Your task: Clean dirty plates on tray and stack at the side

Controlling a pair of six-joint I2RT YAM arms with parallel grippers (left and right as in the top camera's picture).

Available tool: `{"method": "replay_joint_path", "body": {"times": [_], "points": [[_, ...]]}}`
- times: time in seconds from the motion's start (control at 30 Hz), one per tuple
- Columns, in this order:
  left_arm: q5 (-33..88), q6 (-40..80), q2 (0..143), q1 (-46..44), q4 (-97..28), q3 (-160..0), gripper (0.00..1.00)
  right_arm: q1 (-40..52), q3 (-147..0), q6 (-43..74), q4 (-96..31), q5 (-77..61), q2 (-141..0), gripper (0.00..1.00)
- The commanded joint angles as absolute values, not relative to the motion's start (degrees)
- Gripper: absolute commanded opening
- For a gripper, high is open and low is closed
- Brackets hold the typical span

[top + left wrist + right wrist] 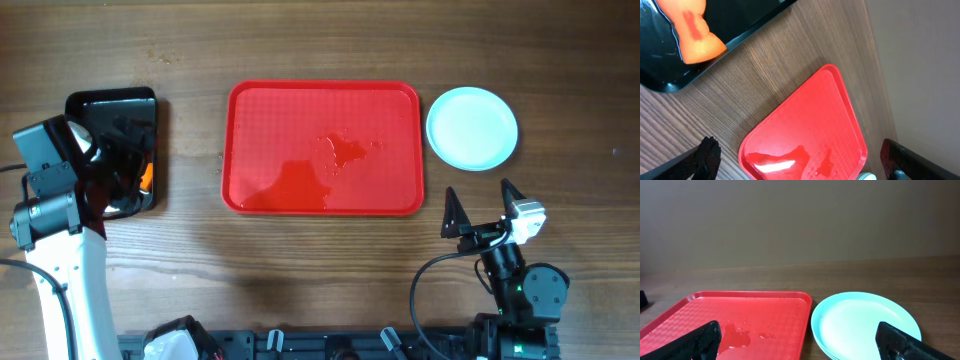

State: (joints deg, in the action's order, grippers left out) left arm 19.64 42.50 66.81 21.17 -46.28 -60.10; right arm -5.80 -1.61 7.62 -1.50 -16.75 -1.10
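The red tray [325, 148] lies mid-table with no plate on it, only a wet puddle [340, 152] near its middle. Off its right end the pale mint plates [472, 128] sit stacked on the wood; the top one looks clean in the right wrist view [865, 325]. My right gripper [482, 208] stands open just in front of the stack, its fingers [700, 340] spread wide with nothing between them. My left gripper [802, 162] is open too, hovering over the black bin at the far left, and it holds nothing.
A glossy black bin [120, 150] sits at the far left with an orange sponge [692, 30] inside. The left arm [50, 190] reaches over its near edge. Bare wood runs in front of the tray.
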Motion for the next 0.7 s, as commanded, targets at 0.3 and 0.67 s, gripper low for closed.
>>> {"method": "replay_joint_path", "body": {"times": [0.3,0.67], "points": [[20.5,42.2,66.6,21.2,-46.2,-59.9,1.0,-6.1,-1.4,5.3,-1.5,-13.5,-0.2,1.0],[20.5,42.2,66.6,21.2,-46.2,-59.9,1.0,-6.1,-1.4,-1.3,-1.6,-13.3,-0.1,1.0]]}}
